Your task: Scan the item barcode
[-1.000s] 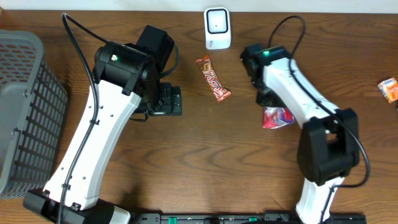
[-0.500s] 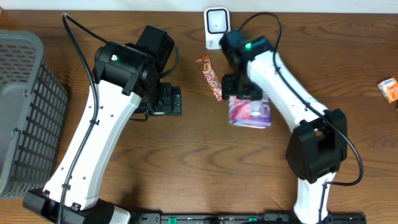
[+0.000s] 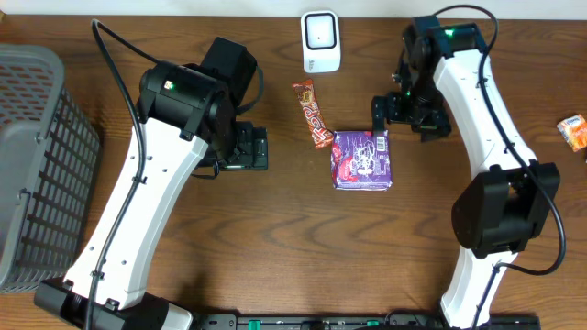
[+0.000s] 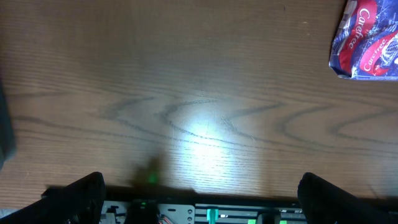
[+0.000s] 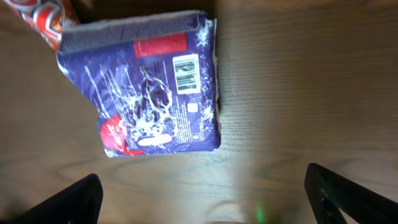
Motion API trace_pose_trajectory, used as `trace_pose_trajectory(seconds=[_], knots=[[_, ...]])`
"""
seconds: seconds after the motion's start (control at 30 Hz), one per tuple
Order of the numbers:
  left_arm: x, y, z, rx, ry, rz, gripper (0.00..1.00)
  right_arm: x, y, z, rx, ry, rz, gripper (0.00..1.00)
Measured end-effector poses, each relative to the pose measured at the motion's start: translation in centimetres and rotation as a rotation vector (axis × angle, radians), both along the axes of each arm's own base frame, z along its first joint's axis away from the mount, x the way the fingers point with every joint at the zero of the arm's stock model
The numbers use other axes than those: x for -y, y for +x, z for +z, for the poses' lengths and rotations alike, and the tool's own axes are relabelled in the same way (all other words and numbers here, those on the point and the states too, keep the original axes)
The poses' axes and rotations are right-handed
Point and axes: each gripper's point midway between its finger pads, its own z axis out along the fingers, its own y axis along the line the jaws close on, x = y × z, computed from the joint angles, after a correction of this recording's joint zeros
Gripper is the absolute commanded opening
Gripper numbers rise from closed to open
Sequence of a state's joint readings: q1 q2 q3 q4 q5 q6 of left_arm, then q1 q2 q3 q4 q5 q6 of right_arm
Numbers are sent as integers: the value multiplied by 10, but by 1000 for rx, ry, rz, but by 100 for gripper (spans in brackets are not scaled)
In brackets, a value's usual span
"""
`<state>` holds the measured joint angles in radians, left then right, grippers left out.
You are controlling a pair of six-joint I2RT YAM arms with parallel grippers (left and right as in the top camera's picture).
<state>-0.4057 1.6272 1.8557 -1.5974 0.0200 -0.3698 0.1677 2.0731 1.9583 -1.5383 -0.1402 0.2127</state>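
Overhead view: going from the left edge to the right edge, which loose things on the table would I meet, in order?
Grey basket → candy bar → purple packet → small orange packet. The white scanner overlaps the candy bar sideways, so it is left out.

A purple packet of Carefree liners lay flat on the wooden table point(image 3: 275, 238), just beside a red candy bar point(image 3: 311, 113) and near a white scanner point(image 3: 320, 41). The right hand point(image 3: 406, 115) hung empty near the packet's upper right corner. A grey basket point(image 3: 37, 156) stood far left.
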Motion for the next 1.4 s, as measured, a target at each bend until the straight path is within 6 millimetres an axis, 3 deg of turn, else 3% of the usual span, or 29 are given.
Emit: trace_pose_trajectory(seconds=[0.13,0.3,0.57,0.8,1.07,1.17,1.3,1.33,1.4], knots=[[0,0,0,0,0,0,98,-16,-10,-13,-42,148,78,80],[0,0,0,0,0,0,98,-49,-11,-22,-20,211,142,83],[0,0,0,0,0,0,98,-92,-14,-33,71,-49,145,87],[0,0,0,0,0,0,98,-101,-15,-42,236,-333,22,89],[0,0,0,0,0,0,98,-104,-17,-83,335,-405,-50,82],[0,0,0,0,0,0,98,-94,-23,-100,335,-438,-52,69],[0,0,0,0,0,0,98,-83,-30,-109,323,-475,-63,39],[0,0,0,0,0,0,98,-81,-30,-110,318,-478,-61,31],[0,0,0,0,0,0,98,-78,-29,-110,309,-474,-60,1]])
